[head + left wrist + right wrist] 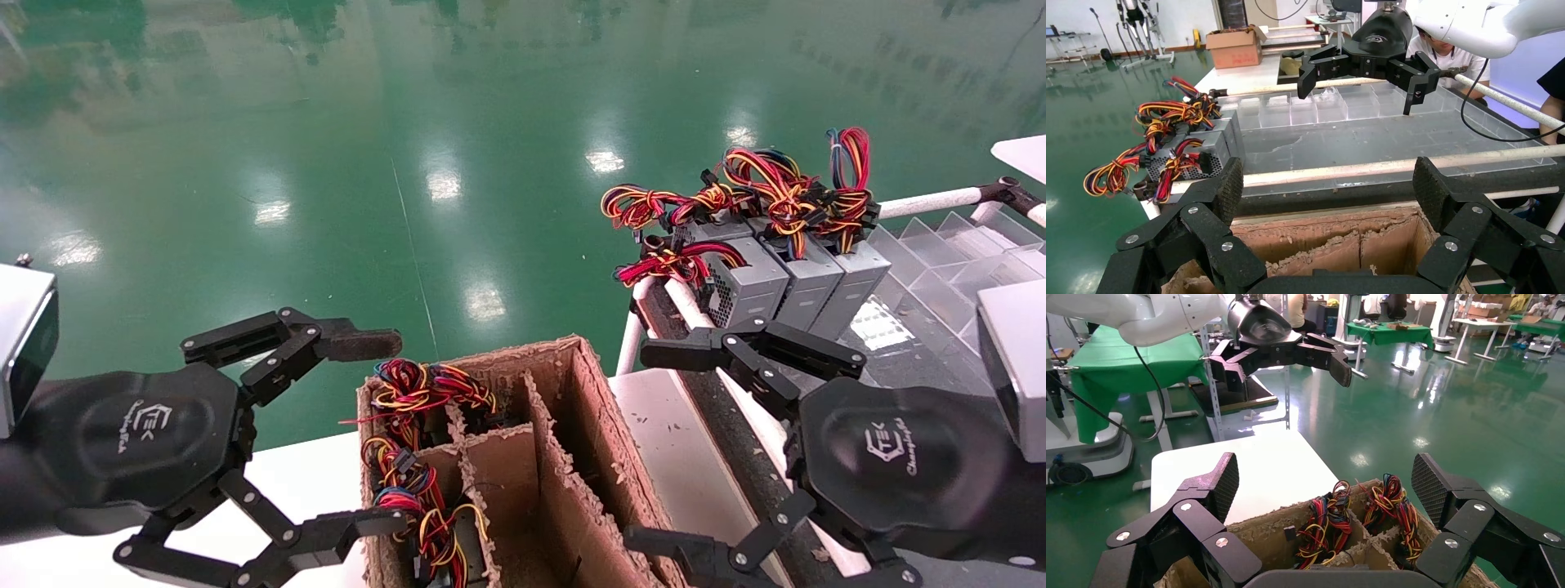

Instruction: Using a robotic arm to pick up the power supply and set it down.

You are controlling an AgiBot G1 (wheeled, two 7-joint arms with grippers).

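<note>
Each wrist view shows a seated person (1444,52) behind both spread end effectors.

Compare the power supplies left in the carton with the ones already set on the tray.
The power supplies in the cardboard carton sit sunk between dividers, showing mostly wires; the power supplies on the clear tray stand exposed in a row, grey casings visible. The carton ones lie between both open grippers; the tray ones beyond the right gripper. Both carry red, yellow and black wire bundles.
</note>
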